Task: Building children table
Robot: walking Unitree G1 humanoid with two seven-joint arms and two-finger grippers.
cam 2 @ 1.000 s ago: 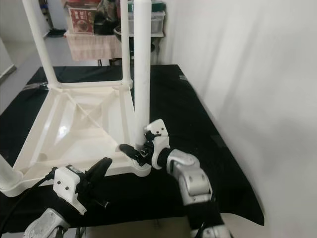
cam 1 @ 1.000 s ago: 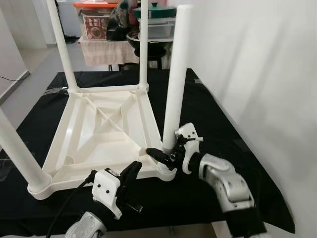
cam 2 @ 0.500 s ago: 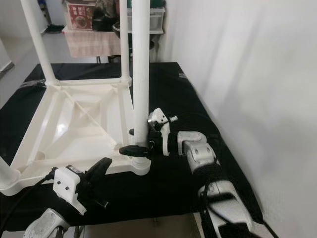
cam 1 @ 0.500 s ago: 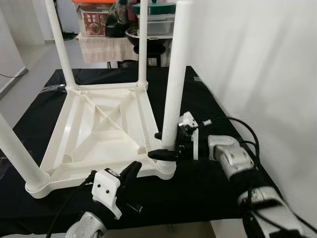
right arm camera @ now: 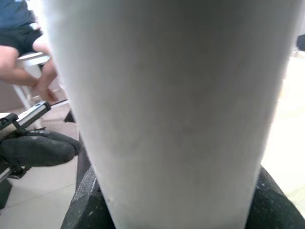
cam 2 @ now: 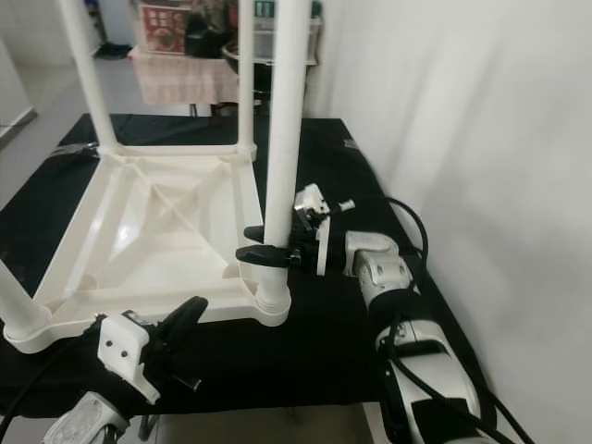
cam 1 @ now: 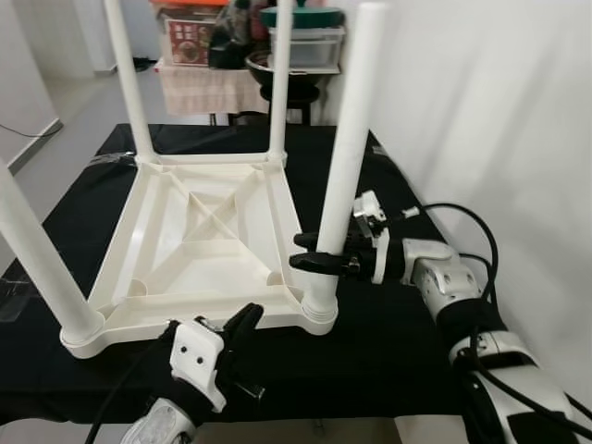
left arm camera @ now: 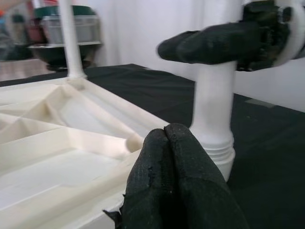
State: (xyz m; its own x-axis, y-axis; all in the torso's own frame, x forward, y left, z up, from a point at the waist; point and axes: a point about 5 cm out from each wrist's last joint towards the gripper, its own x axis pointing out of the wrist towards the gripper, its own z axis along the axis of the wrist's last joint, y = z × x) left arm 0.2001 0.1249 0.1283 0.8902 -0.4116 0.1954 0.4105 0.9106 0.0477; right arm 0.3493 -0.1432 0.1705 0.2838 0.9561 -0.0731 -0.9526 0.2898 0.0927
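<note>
A white plastic children's table [cam 1: 199,236] lies upside down on a black cloth [cam 1: 398,333] covering the worktop, its legs pointing up. The near right leg [cam 1: 347,157] stands upright in its corner socket, just beside the white wall.

The right pincer [cam 1: 310,252] reaches in from the right at the lower part of that leg, its black fingers [cam 1: 321,264] set on either side of the leg and clasped around it a little above the socket collar. The right wrist view, very close in, shows the leg's white surface with dark finger pads at its two sides; behind it, a person sits on a white stool [right arm camera: 29,59].

The left pincer [cam 1: 242,326] hangs at the near edge of the upturned table, close to the same corner. In the head views its fingers read as one dark shape; the left wrist view shows the two fingertips [left arm camera: 167,162] pressed together, holding nothing, with the leg's threaded base and the right pincer's fingers beyond them.

Behind the worktop stands a cluttered shelf [cam 1: 222,69] with boxes and a pot.
</note>
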